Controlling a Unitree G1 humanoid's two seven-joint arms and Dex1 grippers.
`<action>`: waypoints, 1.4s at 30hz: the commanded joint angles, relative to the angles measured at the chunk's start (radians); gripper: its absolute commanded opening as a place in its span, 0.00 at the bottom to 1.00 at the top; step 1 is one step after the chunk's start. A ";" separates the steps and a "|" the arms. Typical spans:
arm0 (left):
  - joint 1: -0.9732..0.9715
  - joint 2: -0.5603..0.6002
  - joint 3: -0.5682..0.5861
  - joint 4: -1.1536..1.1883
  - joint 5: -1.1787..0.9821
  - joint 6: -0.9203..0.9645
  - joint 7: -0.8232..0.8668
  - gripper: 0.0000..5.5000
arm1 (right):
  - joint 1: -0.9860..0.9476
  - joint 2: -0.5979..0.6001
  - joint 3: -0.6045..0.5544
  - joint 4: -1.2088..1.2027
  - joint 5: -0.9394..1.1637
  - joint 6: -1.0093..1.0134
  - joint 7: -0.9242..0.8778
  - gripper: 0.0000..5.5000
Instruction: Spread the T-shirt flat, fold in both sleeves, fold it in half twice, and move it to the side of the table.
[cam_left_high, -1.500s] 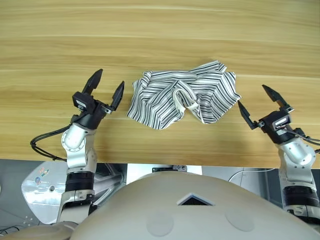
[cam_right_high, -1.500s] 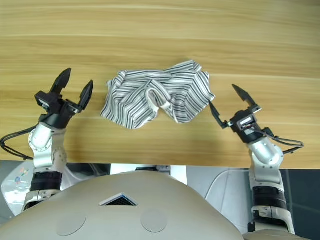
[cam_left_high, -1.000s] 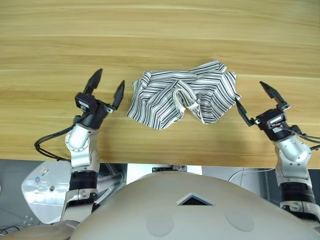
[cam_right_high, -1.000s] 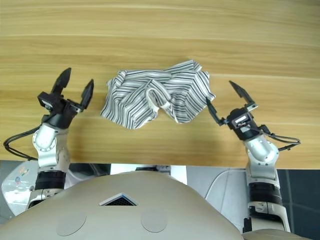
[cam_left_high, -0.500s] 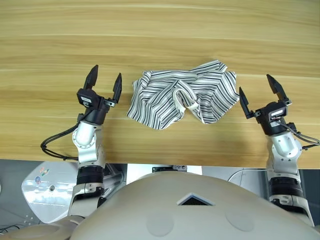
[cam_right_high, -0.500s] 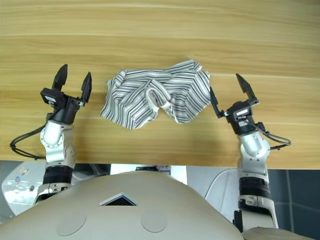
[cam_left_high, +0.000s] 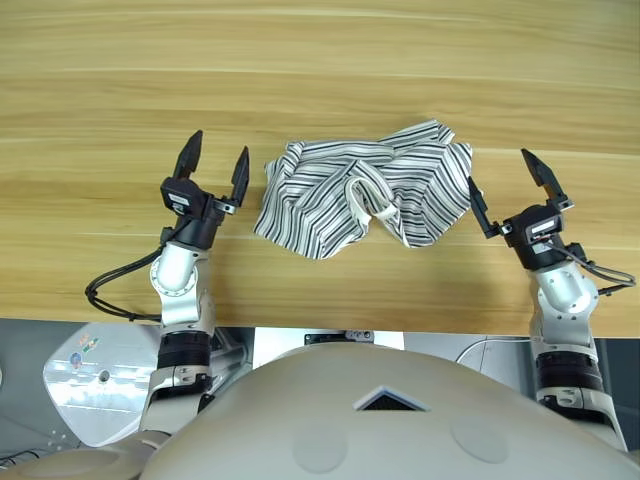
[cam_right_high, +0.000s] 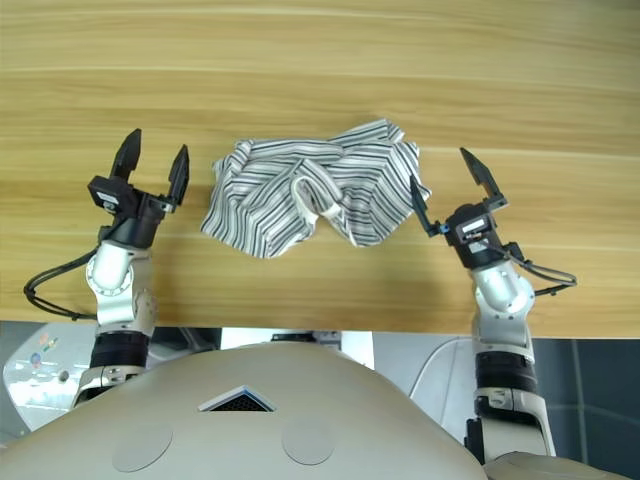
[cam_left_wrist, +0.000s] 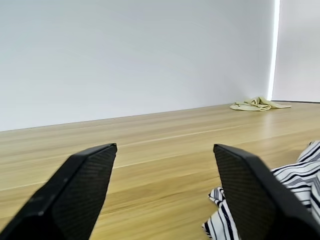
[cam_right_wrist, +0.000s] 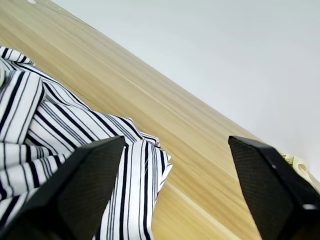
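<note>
Both arms have drawn nearer the garment since the earlier frames. We log the left gripper (cam_left_high: 221, 142) as shifted toward the shirt's left edge, its fingers now pointing more squarely across the table, and the right gripper (cam_left_high: 497, 167) as brought in toward the shirt's right edge. Item one, the crumpled black-and-white striped fabric T-shirt (cam_left_high: 330, 190), lies unmoved near the middle of the light wood-grain table (cam_left_high: 320, 70). It is bunched in loose folds, closer to the robot's edge than to the far one, with its cream ribbed collar band (cam_left_high: 362, 207) looped open on top. Item two, the left gripper, hovers just beside the shirt's left edge, apart from the cloth. We note its two black fingers (cam_left_wrist: 82, 190) spread wide with bare table between them and nothing held. Item three, the right gripper, stands at the shirt's right edge, likewise spread wide and holding nothing. Its inner finger (cam_right_wrist: 75, 185) sits right at the striped hem, and we cannot tell whether it touches the fabric. Item four is a small pale beige cloth (cam_left_wrist: 257, 104), lying flat at the far end of the table, well apart from the T-shirt. Item five is a plain white wall (cam_left_wrist: 140, 55) rising behind the table's far edge.
</note>
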 joint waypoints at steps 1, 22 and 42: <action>0.002 0.014 -0.010 -0.015 -0.017 0.017 -0.021 0.65 | -0.009 -0.018 0.003 -0.009 0.004 0.015 0.017 0.70; 0.157 0.188 -0.338 -0.323 0.214 0.158 -0.236 0.65 | 0.203 -0.311 0.033 -0.224 -0.053 0.051 0.281 0.70; 0.144 0.183 -0.512 -0.327 0.710 0.382 0.058 0.65 | 0.064 -0.250 0.255 -0.118 -0.253 0.136 0.197 0.70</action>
